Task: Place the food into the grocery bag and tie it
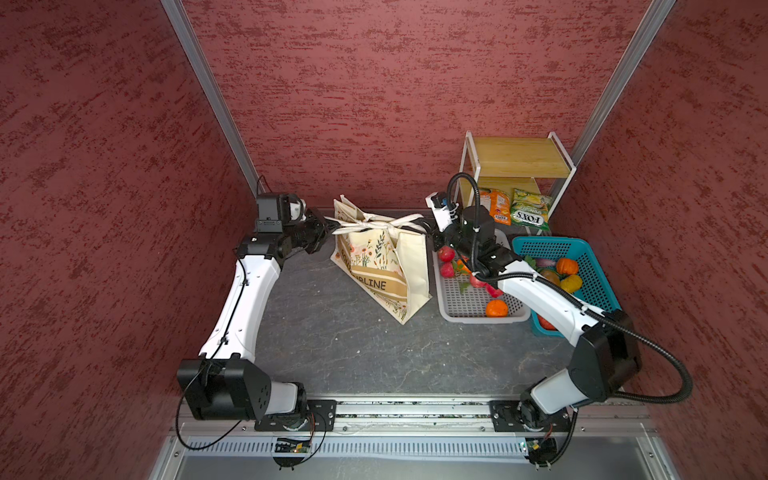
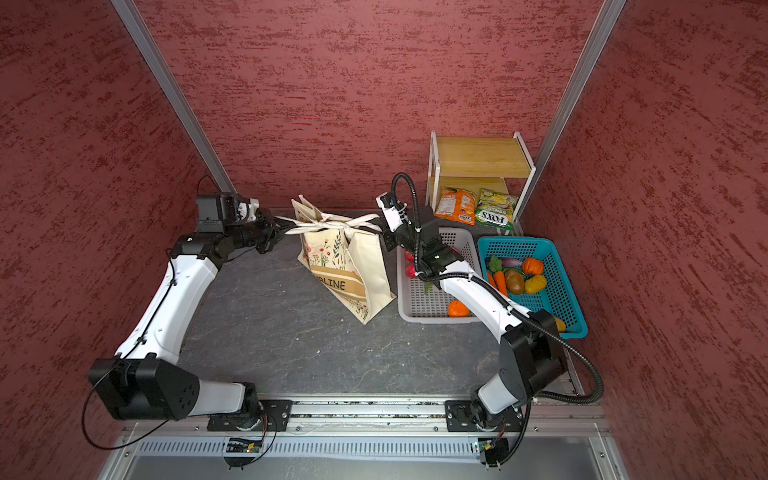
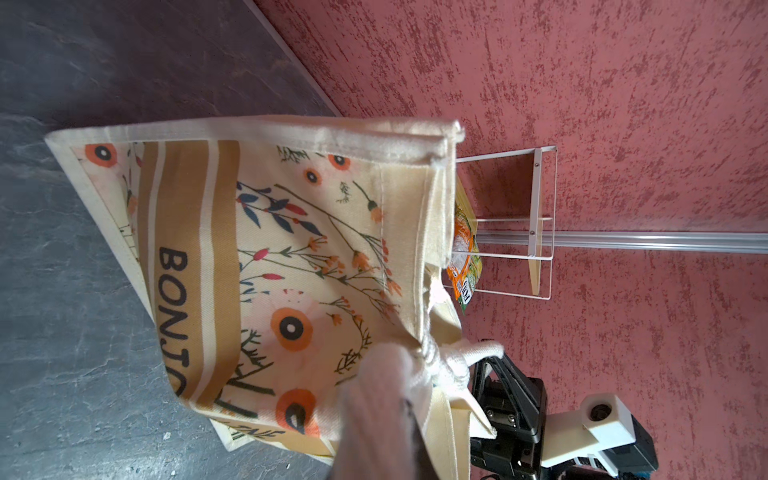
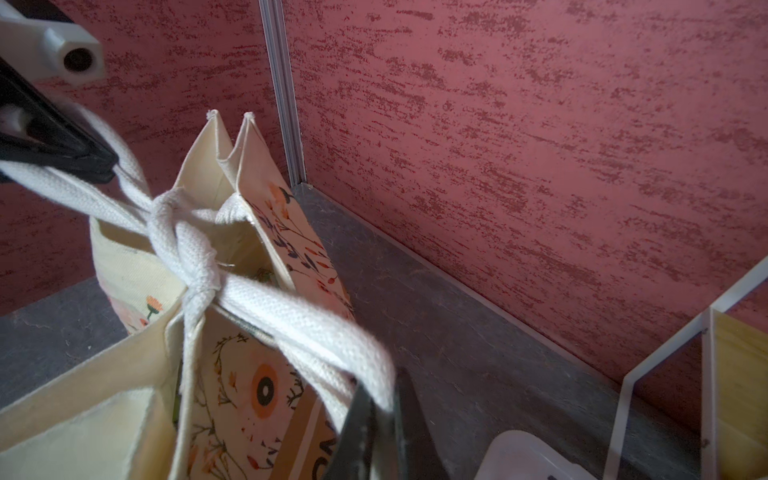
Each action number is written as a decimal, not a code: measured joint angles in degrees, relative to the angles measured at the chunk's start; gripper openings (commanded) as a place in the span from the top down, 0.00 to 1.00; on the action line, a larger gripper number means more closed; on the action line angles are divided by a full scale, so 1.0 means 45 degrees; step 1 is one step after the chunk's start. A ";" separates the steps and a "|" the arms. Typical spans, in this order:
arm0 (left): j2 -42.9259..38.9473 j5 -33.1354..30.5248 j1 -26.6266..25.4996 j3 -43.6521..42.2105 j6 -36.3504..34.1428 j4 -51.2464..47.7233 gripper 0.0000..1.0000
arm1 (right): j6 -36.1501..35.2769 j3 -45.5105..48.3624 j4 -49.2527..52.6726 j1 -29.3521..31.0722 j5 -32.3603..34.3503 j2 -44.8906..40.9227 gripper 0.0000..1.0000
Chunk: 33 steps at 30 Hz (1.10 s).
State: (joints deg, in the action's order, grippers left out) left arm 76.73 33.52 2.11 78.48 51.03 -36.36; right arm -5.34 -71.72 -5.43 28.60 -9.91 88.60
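We see the grocery bag [image 1: 386, 266] standing on the dark table [image 1: 332, 340] just beside the grey basket [image 1: 469, 319], its knotted strap handles [image 1: 376, 222] stretched between our left gripper [image 1: 331, 227] and right gripper [image 1: 429, 227] (each pinching one end).

Robot test booth, red textured walls [image 1: 374, 83], aluminium frame posts [image 1: 212, 91], base rail [image 1: 415, 411]

The inside of the grocery bag [image 1: 411, 266] is hidden, and the right arm [image 1: 536, 293] covers part of the grey basket [image 1: 459, 305]

Cream floral grocery bag [image 1: 411, 257] stands, seemingly slightly tilted; strap handles [image 4: 183, 241] knotted taut above its mouth.
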 measured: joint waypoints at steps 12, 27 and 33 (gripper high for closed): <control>-0.1452 0.0816 0.1185 -0.1627 0.0617 0.0233 1.00 | 0.1447 0.0330 -0.0068 0.0549 0.0311 -0.0029 1.00; 0.0403 0.0831 -0.0053 -0.0126 0.0690 0.1491 0.91 | 0.0107 0.0282 -0.0597 -0.0398 -0.1603 -0.0049 1.00; 0.1195 0.0432 -0.1010 0.0937 0.0447 0.1870 0.76 | -0.0636 -0.0335 -0.0563 -0.0714 -0.1851 0.0248 1.00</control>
State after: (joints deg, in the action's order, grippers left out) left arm 82.11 35.46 -2.44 82.70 53.04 -27.94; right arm -8.21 -73.23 -7.97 25.39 -18.24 89.71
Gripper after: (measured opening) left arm 0.199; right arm 0.093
